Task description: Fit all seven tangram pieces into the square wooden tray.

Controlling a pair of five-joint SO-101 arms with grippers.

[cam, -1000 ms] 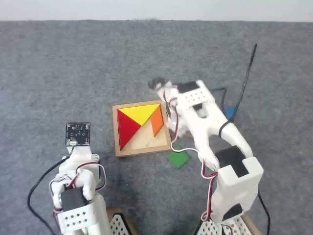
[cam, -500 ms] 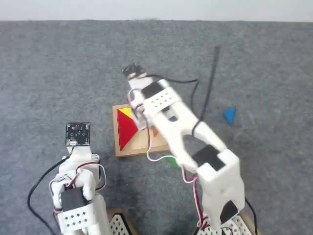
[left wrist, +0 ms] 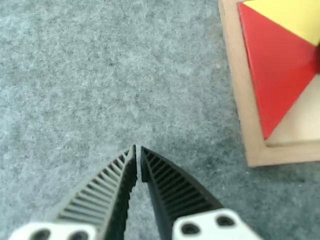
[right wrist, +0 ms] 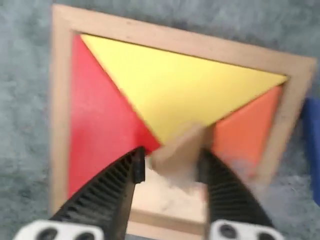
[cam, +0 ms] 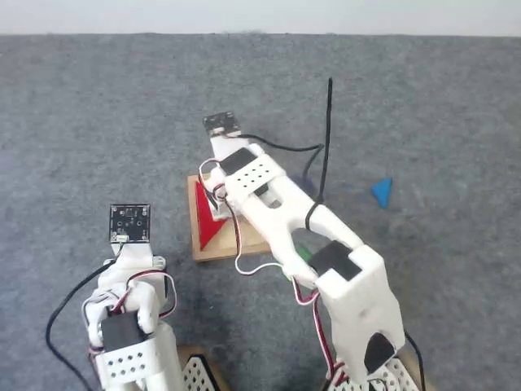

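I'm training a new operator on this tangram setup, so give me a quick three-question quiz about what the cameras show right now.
1. True or false: the left gripper has its fingers shut above the grey carpet.
2. Which piece lies on the carpet, outside the wooden tray? A: a red triangle. B: a blue triangle. C: a yellow triangle.
3. Fill in the blank: the ___ arm hangs over the wooden tray.

Key: 1 true; 2 B; 3 right.
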